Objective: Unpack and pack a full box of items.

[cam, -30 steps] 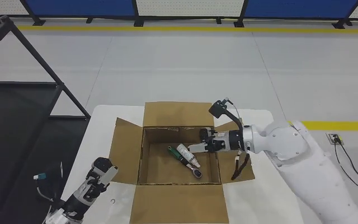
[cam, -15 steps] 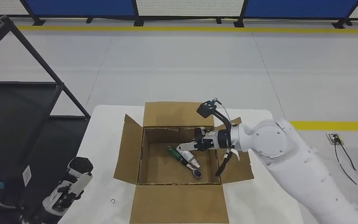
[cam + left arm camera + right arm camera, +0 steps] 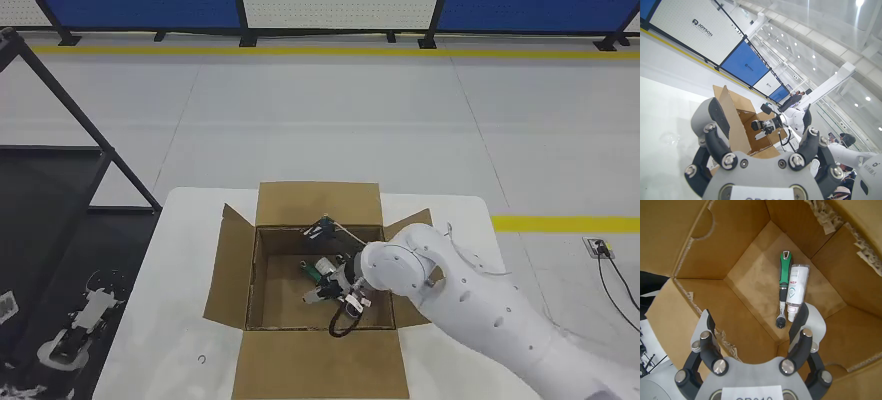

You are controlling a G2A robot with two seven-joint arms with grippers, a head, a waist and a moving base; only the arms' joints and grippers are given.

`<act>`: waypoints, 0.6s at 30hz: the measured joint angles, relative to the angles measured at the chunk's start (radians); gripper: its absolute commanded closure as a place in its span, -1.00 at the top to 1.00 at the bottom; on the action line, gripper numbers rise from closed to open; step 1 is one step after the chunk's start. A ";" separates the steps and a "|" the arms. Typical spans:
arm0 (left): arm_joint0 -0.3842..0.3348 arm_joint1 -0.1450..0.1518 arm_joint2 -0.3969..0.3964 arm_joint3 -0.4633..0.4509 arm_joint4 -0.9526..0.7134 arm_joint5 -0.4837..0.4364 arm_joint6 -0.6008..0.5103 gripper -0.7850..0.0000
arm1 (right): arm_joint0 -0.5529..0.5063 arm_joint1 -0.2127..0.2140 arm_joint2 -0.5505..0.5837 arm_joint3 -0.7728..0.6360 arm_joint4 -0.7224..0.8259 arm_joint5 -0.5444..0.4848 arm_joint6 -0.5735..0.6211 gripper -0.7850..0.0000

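My right gripper [image 3: 756, 315] hangs spread wide over the open box [image 3: 696, 256]. The ratchet [image 3: 784, 275] and bottle [image 3: 797, 285] lie touching on its floor, nearer one finger. My left gripper [image 3: 761, 111], also spread, sits well apart.

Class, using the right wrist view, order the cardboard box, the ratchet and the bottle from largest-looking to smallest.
1. cardboard box, by far the largest.
2 and 3. ratchet and bottle, lying side by side: the ratchet is longer, the bottle thicker, so no clear order.
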 measured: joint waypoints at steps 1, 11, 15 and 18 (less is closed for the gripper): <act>0.002 0.000 -0.009 0.006 -0.010 -0.001 -0.003 1.00 | 0.012 -0.014 -0.018 0.031 0.000 0.012 0.002 1.00; 0.020 0.000 -0.029 0.018 -0.057 -0.004 -0.010 1.00 | 0.061 -0.089 -0.070 0.215 0.070 -0.011 -0.013 1.00; 0.020 0.000 -0.029 0.018 -0.057 -0.004 -0.010 1.00 | 0.061 -0.089 -0.070 0.215 0.070 -0.010 -0.013 1.00; 0.020 0.000 -0.029 0.018 -0.057 -0.004 -0.010 1.00 | 0.052 -0.092 -0.073 0.222 0.074 -0.021 -0.022 1.00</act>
